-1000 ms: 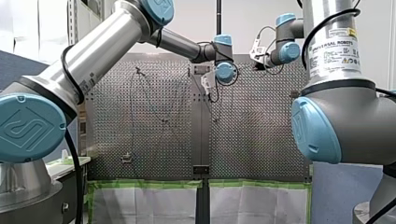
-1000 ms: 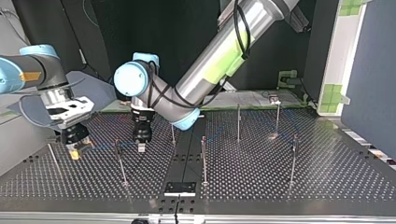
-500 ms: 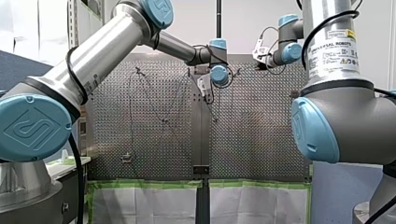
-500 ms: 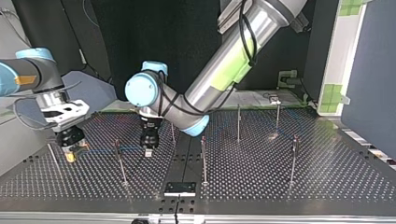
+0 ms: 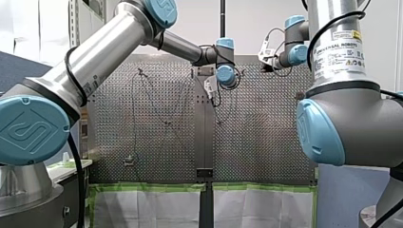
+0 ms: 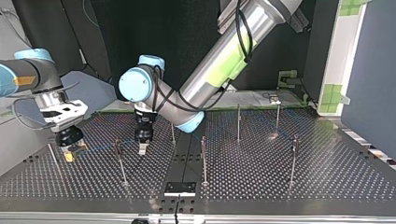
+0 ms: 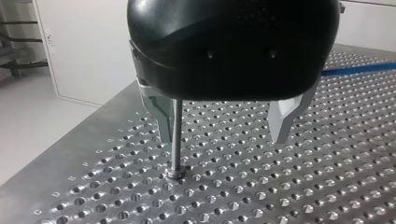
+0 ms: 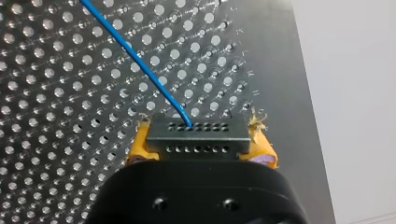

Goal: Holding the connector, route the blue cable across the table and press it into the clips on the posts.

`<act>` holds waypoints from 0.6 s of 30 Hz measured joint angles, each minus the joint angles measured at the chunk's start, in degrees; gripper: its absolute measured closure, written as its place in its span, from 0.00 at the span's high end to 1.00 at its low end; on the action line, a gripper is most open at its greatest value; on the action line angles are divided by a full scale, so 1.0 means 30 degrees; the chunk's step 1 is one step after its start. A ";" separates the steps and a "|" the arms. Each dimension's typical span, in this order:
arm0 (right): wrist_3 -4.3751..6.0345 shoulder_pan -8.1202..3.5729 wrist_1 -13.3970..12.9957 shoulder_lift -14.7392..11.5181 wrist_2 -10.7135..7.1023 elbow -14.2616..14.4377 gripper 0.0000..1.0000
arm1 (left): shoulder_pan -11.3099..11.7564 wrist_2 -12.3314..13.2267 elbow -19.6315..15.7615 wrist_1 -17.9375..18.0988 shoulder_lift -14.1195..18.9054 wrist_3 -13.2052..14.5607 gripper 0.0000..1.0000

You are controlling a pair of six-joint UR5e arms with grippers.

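Note:
My right gripper (image 8: 201, 148) has yellow pads and is shut on a grey connector (image 8: 196, 130). The blue cable (image 8: 135, 56) leaves the connector and runs away over the perforated table. In the top view this gripper (image 6: 68, 154) hangs low at the left side. The cable (image 6: 100, 149) stretches from it toward a thin post (image 6: 120, 161). My left gripper (image 7: 222, 126) is open, its metal fingers (image 7: 282, 122) spread with nothing between them. A post (image 7: 176, 135) stands just beside one finger. In the top view my left gripper (image 6: 142, 149) hovers between two posts.
Several thin upright posts stand across the table (image 6: 289, 186), such as those at the middle (image 6: 203, 161) and right (image 6: 293, 161). A black plate (image 6: 180, 188) lies at the near edge. Green tape (image 6: 332, 93) marks a white panel at the right.
My left gripper swung toward the table's middle, then back toward the top view's left. My right gripper, still holding the connector, shifted a little to that view's left.

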 joint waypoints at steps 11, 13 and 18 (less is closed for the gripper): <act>-0.0022 -0.0082 -0.0014 0.0124 -0.0009 -0.0002 0.00 | -0.0329 -0.0243 -0.0088 -0.1939 0.0434 -0.0377 1.00; -0.0030 -0.0084 -0.0012 0.0136 -0.0018 0.0000 0.00 | -0.0450 -0.0183 -0.0102 -0.2332 0.0601 -0.0407 1.00; -0.0037 -0.0090 -0.0014 0.0143 -0.0027 0.0002 0.00 | -0.0828 0.0101 -0.0106 -0.3126 0.0879 -0.0423 1.00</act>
